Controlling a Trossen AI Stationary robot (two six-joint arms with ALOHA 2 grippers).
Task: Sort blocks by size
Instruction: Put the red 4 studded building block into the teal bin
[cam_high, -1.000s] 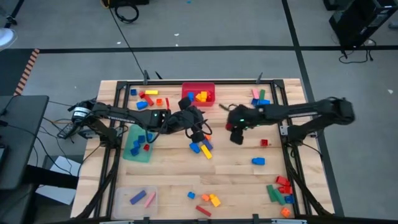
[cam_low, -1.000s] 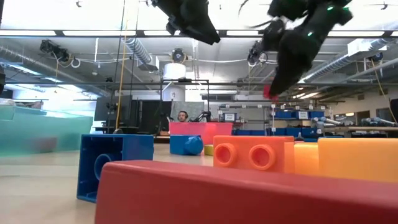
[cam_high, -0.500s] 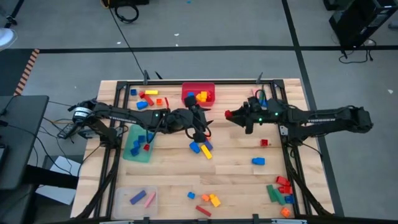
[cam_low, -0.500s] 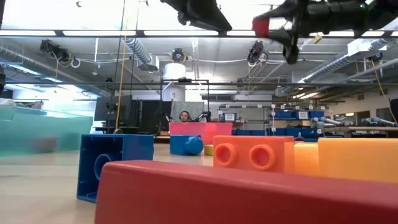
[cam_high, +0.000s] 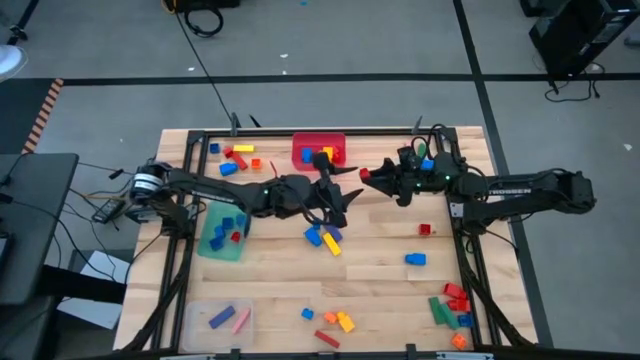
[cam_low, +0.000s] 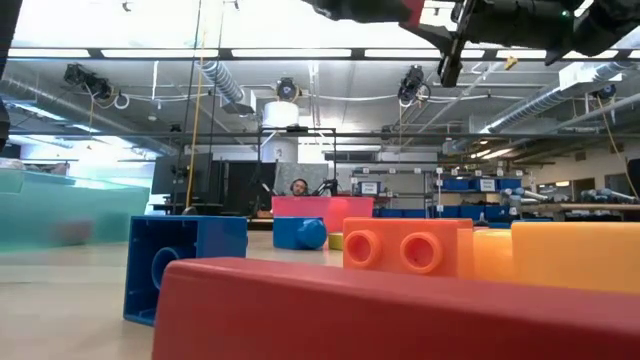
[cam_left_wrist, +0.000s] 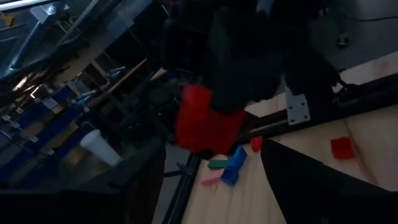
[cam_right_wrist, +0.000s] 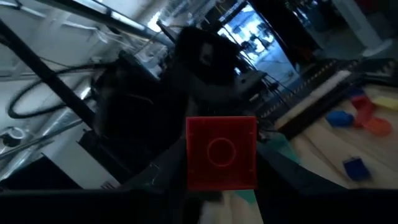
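Note:
A small red block (cam_high: 367, 181) hangs high above the table's far middle, with my right gripper (cam_high: 376, 182) shut on it. The gripper reaches in level from the table's right. In the low view the block (cam_low: 412, 12) shows at the top edge. My left gripper (cam_high: 352, 196) comes level from the left and stands open just short of the block. In the left wrist view the red block (cam_left_wrist: 202, 121) fills the middle ahead of my spread fingers. Other blocks lie loose on the table. My right gripper pinches the red block by two opposite sides (cam_right_wrist: 190, 155) between its two fingers. The fingers lie level and point toward the table's left. The block is lifted clear of the table, and its face with a round ring (cam_right_wrist: 220, 150) is turned toward the wrist.
A red bin (cam_high: 318, 150) stands at the far edge, a green bin (cam_high: 222, 232) at the left and a clear bin (cam_high: 218, 318) at the near left. Loose blocks lie mid-table (cam_high: 325, 240), at the right (cam_high: 415, 259) and at the near right (cam_high: 450, 305).
My right gripper has risen with the red block and tipped from pointing down to level, drawing toward the far edge. My left gripper has moved right toward the block, rolled, and spread its fingers wider.

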